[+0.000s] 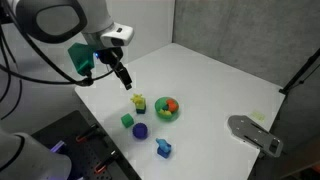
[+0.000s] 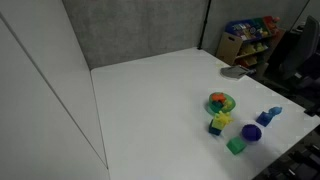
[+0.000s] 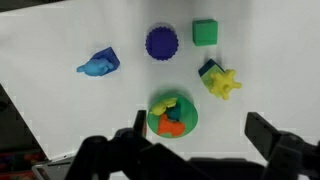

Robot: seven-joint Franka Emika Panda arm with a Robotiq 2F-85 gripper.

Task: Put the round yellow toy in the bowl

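The round yellow toy (image 3: 222, 83) is bright yellow with short knobs. It lies on top of a small blue piece, outside the bowl; it also shows in both exterior views (image 1: 138, 101) (image 2: 220, 119). The green bowl (image 3: 152, 122) (image 1: 167, 115) (image 2: 221, 108) stands just beside it and holds an orange toy, a teal piece and a yellowish piece. My gripper (image 3: 200, 135) (image 1: 125, 80) is open and empty. It hangs above the table, over the spot between the bowl and the yellow toy in the wrist view.
A purple round toy (image 3: 161, 43), a green cube (image 3: 205, 32) and a blue toy (image 3: 99, 66) lie near the bowl. A grey flat object (image 1: 252, 130) sits at the table's edge. A grey wall and shelves with goods (image 2: 250, 38) stand behind.
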